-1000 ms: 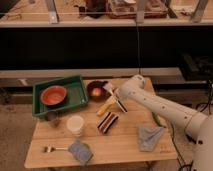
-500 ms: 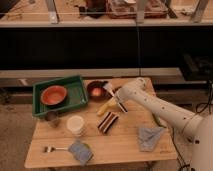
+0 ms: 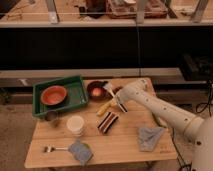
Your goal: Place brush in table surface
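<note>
The brush [image 3: 109,92] lies slanted near the back middle of the table surface [image 3: 120,150]. Its white bristle head rests by the rim of a dark bowl [image 3: 96,90], and its handle runs down to the right. My gripper [image 3: 119,104] is low over the handle's dark lower end, at the tip of the white arm that reaches in from the right. The gripper hides part of the handle.
A yellow stick [image 3: 103,108] and a brown-and-cream striped block [image 3: 107,122] lie just left of and below the gripper. A green tray [image 3: 75,84] holding an orange bowl [image 3: 53,95] is at the back left. In front are a white cup [image 3: 76,125], a grey cloth [image 3: 150,137] and a blue-grey sponge [image 3: 80,152] with a fork.
The gripper has settled slightly lower onto the brush handle. The brush and the other items have not moved.
</note>
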